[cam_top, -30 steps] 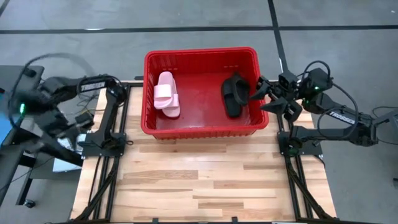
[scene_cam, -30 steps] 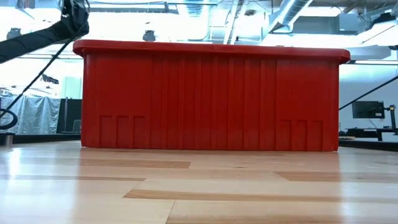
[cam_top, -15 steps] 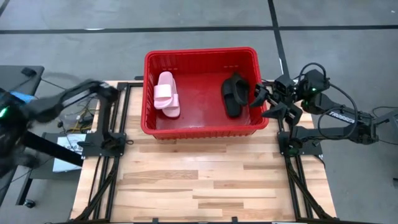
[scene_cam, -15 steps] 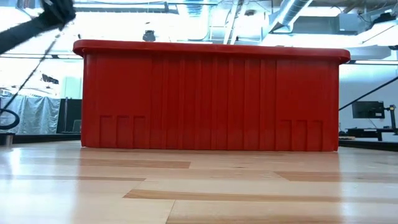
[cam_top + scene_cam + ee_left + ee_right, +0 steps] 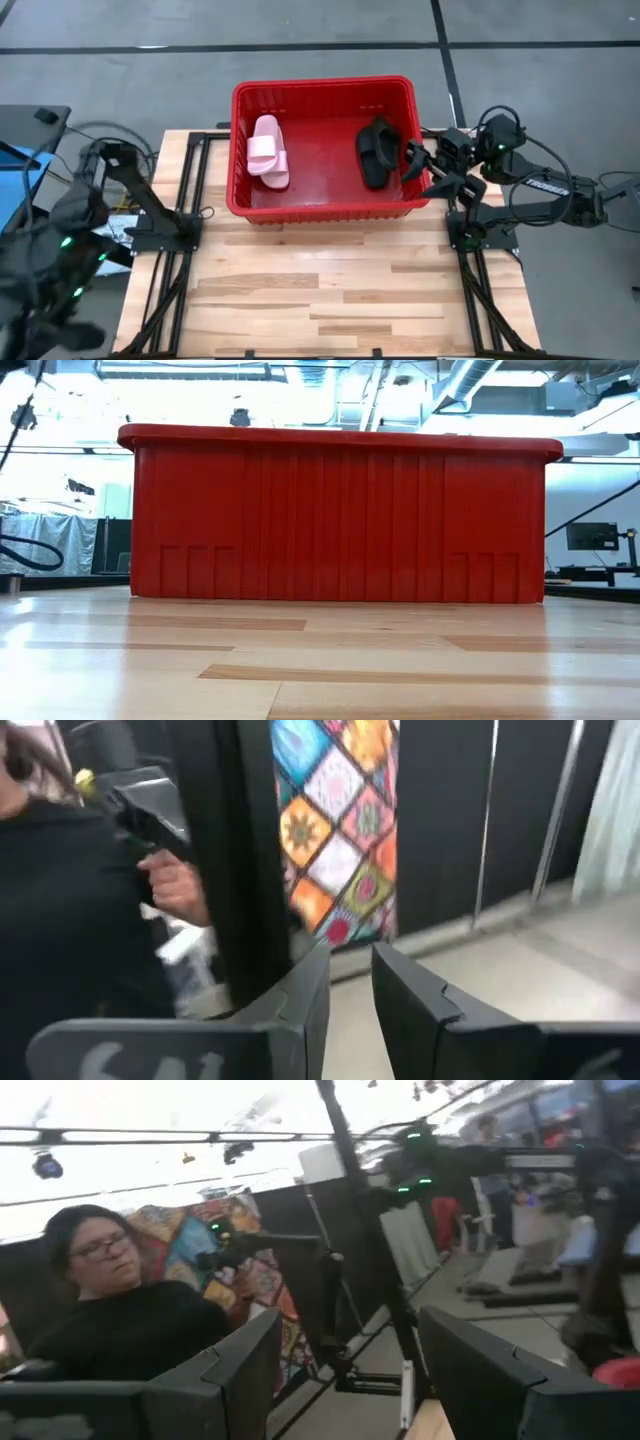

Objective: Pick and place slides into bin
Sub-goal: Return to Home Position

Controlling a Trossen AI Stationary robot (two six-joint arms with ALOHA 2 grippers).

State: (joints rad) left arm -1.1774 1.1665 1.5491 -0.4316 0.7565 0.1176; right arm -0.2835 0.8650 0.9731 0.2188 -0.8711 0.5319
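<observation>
a pale pink slide sandal [image 5: 268,150] and black slide sandal [image 5: 376,152] are seen inside the large red slatted plastic bin [image 5: 322,84]. the wide-open, empty right claw [image 5: 426,168] is best drawn clear of the bin's right rim without being clipped on it; the barely parted, empty left claw [image 5: 350,970] is moving fast well left of the bin.

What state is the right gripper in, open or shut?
Open. The right wrist view shows the right gripper with its fingers wide apart and nothing between them; its fingertips reach over the bin's right rim, high above it.
</observation>
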